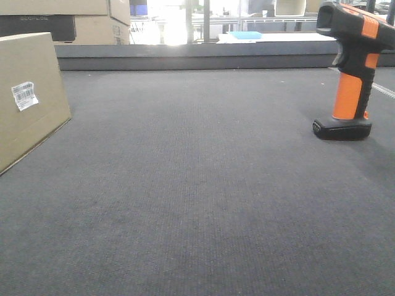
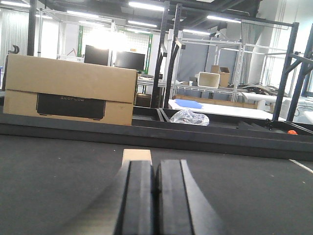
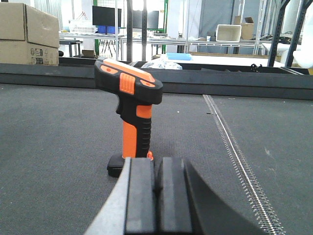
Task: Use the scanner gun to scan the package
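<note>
scanner gun [image 3: 131, 110] stands upright on its foot at right, handle exposed for grabbing, package [image 1: 28, 98] label-out at far left, both arms' fingers [image 3: 141, 196] pressed together, empty.

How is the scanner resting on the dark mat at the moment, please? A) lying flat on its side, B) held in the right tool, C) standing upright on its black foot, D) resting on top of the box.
C: in the front view the scanner stands upright on its flat black foot on the mat, apart from the box, and the right tool is shut short of it.
</note>
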`<state>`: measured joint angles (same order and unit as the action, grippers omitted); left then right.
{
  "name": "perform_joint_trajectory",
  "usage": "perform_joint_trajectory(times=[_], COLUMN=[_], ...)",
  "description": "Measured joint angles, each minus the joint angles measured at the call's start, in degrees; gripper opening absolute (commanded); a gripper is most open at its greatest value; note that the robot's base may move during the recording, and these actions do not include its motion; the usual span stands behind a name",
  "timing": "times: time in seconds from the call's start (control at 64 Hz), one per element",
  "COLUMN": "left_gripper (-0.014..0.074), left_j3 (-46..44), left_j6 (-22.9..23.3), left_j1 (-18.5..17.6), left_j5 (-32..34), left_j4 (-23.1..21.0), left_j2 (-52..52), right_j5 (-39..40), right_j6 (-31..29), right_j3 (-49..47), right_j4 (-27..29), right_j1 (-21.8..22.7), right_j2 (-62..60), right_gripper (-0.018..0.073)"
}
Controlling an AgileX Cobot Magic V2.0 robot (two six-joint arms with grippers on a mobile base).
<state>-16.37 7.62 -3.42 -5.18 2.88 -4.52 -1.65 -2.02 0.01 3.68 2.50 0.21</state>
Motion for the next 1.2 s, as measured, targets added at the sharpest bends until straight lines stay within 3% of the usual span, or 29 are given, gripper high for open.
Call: perform_joint_trajectory(times=[0.188, 0.516, 1.204], left_gripper=[-0.0111, -0.0111, -0.0111], left_j3=[7.9, 16.0, 16.5], left_j6=[-4.4, -5.1, -5.1], left_j1=[3.1, 4.1, 4.1], left_j5=[0.8, 3.6, 4.1], left_j4=[0.0, 0.0, 0.0], left_j2=[4.0, 4.1, 4.2], right_j5=[0.0, 0.0, 0.0], right_j6=[0.0, -0.1, -0.1], right_j3=[0.0, 0.0, 0.0], right_j4=[0.0, 0.0, 0.0], right_j1=[0.0, 0.0, 0.0], right_j2=[0.0, 0.0, 0.0], right_gripper=[-0.0167, -0.0167, -0.0167])
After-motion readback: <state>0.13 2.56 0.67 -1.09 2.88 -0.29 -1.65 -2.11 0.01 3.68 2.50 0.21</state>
